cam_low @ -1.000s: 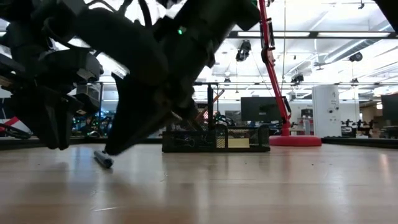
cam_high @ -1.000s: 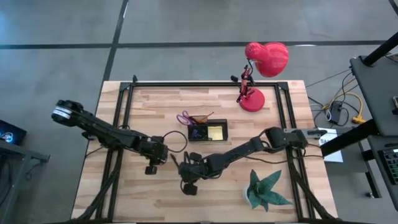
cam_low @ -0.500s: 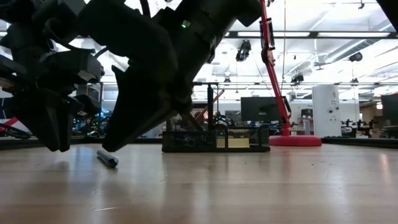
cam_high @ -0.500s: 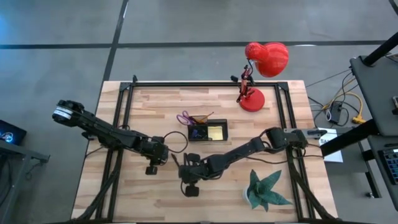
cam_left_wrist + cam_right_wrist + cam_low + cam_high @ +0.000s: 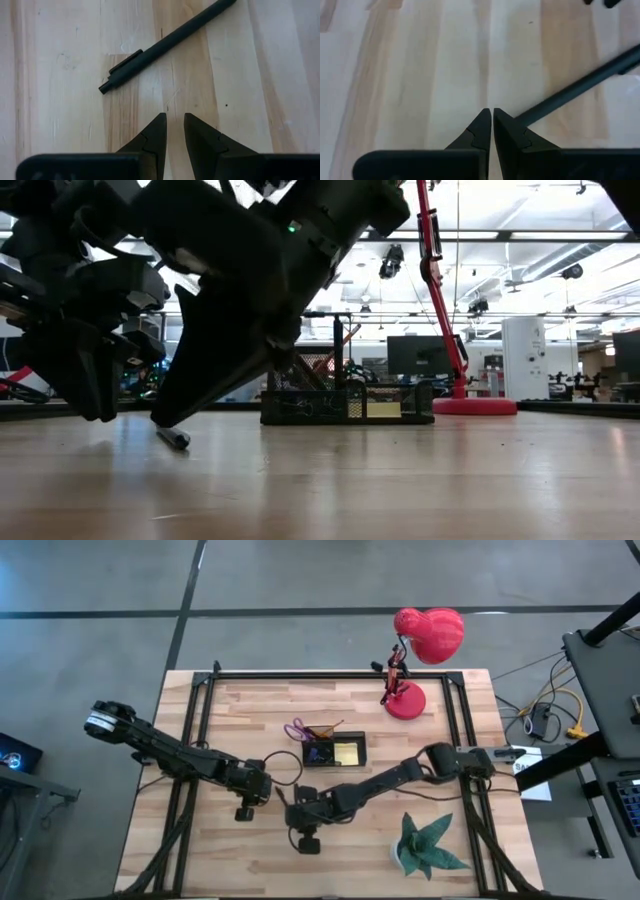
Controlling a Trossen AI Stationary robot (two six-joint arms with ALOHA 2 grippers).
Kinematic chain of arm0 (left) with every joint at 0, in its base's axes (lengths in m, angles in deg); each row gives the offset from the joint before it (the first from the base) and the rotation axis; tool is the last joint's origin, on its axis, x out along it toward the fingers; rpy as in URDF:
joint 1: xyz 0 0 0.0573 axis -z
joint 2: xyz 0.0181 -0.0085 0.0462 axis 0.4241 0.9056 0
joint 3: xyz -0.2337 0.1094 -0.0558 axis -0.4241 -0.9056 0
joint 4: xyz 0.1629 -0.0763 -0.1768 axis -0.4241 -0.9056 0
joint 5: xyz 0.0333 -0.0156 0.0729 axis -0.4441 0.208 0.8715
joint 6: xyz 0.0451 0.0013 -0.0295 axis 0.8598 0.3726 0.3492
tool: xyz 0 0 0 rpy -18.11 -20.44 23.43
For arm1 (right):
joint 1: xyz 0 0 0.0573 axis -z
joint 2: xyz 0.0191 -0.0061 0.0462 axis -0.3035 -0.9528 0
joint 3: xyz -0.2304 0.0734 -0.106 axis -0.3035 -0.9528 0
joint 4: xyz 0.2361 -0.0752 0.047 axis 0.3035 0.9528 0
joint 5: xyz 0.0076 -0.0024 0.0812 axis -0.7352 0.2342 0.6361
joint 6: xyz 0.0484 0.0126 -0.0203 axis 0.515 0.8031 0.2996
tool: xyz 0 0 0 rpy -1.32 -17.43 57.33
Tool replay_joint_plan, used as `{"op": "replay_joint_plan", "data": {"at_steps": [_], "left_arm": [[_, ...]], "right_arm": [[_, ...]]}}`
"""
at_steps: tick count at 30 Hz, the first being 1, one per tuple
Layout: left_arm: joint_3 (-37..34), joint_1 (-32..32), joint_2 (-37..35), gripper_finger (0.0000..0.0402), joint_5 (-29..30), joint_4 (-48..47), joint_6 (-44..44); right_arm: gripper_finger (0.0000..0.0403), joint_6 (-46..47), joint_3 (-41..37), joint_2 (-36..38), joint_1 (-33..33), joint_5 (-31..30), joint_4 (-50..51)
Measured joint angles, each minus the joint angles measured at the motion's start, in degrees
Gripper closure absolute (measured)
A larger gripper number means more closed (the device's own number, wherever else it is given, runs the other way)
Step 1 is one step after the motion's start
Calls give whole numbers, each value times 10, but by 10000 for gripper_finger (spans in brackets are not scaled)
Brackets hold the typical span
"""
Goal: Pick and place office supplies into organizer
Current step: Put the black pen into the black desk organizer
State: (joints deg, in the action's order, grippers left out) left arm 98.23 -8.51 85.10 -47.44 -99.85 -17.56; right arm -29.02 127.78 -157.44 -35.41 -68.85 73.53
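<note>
Here the left gripper (image 5: 173, 125) hovers low over the pale wooden desk (image 5: 200, 855), its jaws a narrow slit apart and empty. Just ahead lies a slim dark grey pen (image 5: 165, 44), flat on the wood. Beside it, the right gripper (image 5: 492, 120) has its jaws closed, tips at the pen's barrel. Farther back sits the small black mesh organizer tray (image 5: 334, 751).

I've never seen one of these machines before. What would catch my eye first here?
Probably the two dark arms meeting low over the middle of the wooden table, the left gripper and right gripper both nosing at a dark pen lying flat on the wood. Then the bright red desk lamp at the table's far edge, and the green potted plant at its near right corner.
</note>
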Motion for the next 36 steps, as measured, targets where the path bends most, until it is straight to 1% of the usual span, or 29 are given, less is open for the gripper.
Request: {"op": "replay_joint_plan", "data": {"at_steps": [6,10,15,17,20,22,31,32,36], "left_arm": [[0,0,0,350,0,0,0],[0,0,0,350,0,-2,0],[0,0,0,350,0,-3,0],[0,0,0,350,1,-3,0],[0,0,0,350,1,-3,0],[0,0,0,350,1,-3,0],[0,-1,0,350,1,-2,0],[0,-1,0,350,1,-3,0],[0,-1,0,350,1,-3,0]], "right_arm": [[390,6,-4,-6,11,0,-4],[390,23,-3,-20,12,19,-8],[390,47,-2,-23,11,10,-1],[390,67,-2,-19,11,-24,7],[390,99,-4,-7,8,-118,44],[390,114,-4,0,12,-160,59],[390,83,-4,24,-2,-193,126],[390,82,-4,27,0,-203,134],[390,99,-4,36,-1,-312,175]]}}
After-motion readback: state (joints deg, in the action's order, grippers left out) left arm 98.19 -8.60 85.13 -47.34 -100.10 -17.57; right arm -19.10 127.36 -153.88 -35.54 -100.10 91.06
